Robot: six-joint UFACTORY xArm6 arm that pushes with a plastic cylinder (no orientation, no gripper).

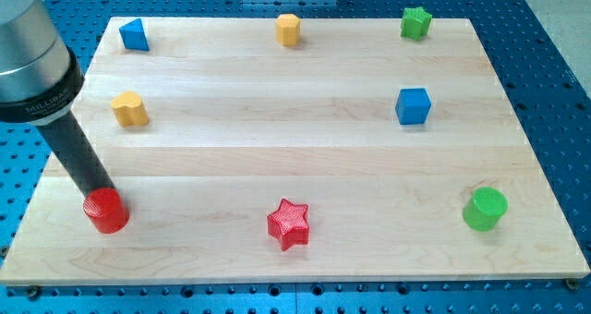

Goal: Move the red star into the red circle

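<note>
No gripper here, just the rod; my tip [100,196] is sitting at the lower left of the frame, touching the top edge of the red circle [106,211] and holding nothing. The red star [289,223] is lying flat at bottom centre on the desk [277,157], well apart from the circle, to its right. No long axis on the star; one point is facing the frame's top.

blue triangle [135,35] | orange hexagon [288,29] | green star [416,22] | blue cube [413,106] | yellow block [130,109] (heart-like) | green cylinder [485,209]
</note>
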